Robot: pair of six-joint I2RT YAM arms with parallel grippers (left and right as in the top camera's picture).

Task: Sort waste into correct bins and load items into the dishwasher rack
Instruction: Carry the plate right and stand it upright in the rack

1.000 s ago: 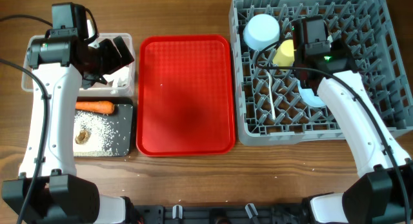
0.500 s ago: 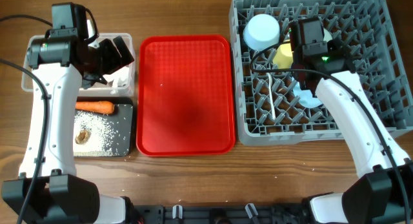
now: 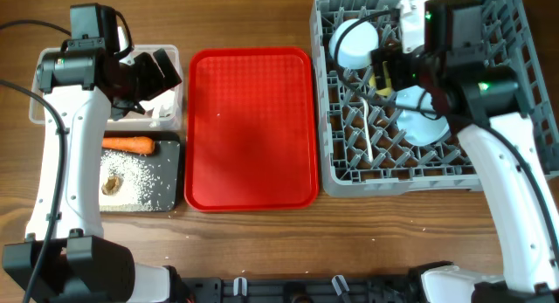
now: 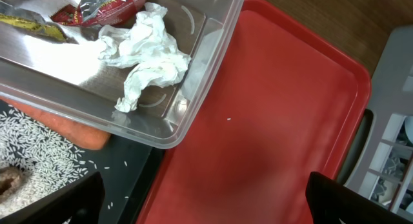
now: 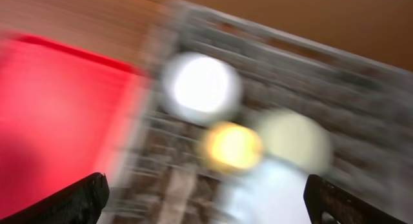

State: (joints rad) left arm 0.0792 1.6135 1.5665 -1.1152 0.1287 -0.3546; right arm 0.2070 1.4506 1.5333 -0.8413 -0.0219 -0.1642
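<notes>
Right gripper point(image 5: 205, 190) is released, its fingers wide apart with nothing between them. It hangs over the dishwasher rack point(image 3: 515, 120) at the upper right of the overhead view, above the yellow cup point(image 5: 232, 146). Left gripper point(image 4: 203, 185) is also open and empty, at the upper left, beside the clear tub point(image 4: 206, 30) with white tissue point(image 4: 151, 56) in it.

Robotics lab: wooden desk point(image 3: 253, 223), left arm point(image 3: 59, 163) and right arm point(image 3: 511, 194) rooted at six o'clock, dishwasher rack point(image 3: 349, 163) at two o'clock
</notes>
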